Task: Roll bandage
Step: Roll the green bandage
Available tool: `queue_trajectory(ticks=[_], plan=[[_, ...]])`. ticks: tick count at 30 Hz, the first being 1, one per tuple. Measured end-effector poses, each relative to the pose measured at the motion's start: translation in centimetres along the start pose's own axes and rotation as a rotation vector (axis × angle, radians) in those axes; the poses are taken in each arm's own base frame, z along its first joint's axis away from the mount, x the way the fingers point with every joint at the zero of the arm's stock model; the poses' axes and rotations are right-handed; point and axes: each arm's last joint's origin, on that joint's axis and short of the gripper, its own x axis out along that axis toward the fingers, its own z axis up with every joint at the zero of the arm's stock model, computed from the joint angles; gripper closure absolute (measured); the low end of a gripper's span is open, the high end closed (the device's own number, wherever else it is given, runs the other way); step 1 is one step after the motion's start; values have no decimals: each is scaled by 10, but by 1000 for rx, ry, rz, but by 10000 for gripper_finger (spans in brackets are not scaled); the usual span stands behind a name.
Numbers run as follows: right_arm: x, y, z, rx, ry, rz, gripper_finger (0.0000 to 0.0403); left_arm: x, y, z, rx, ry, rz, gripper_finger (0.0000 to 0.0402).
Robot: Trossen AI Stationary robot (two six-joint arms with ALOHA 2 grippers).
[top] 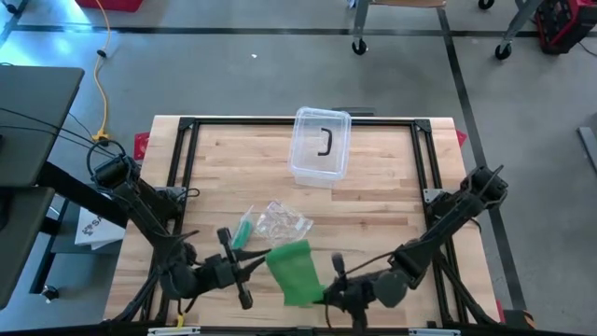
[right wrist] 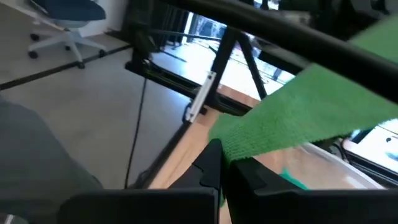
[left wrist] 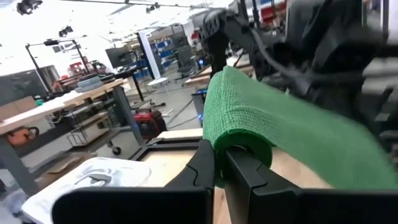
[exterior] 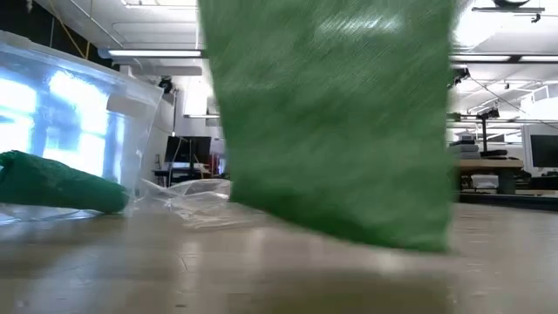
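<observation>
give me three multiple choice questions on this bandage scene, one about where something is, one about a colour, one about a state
1. Where is the clear plastic bin?
A. at the far middle of the table
B. under the left arm
C. on the floor

2. What colour is the bandage held between the arms?
A. white
B. green
C. blue

3. How are the left gripper and right gripper?
A. both open
B. only the left is shut
C. both shut on the bandage

Answers: 1 A, the high view shows it far from both arms. 2 B, every view shows green fabric. 3 C, each wrist view shows its fingers pinching an end.
</observation>
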Motion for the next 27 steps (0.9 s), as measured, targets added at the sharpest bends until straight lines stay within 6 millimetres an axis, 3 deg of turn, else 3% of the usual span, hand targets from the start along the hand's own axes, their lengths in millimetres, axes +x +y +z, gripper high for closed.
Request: queue_trajectory(ticks=[12, 21, 27], plan=[[-7, 12, -4, 15, 58, 43, 403, -9, 0, 2, -16, -4, -49, 396], [7, -7, -24, 77, 190, -6, 403, -16, 4, 9, -63, -23, -89, 396], [17, -26, -32, 3, 223, -85, 403, -11, 2, 10, -136, -50, -203, 396]])
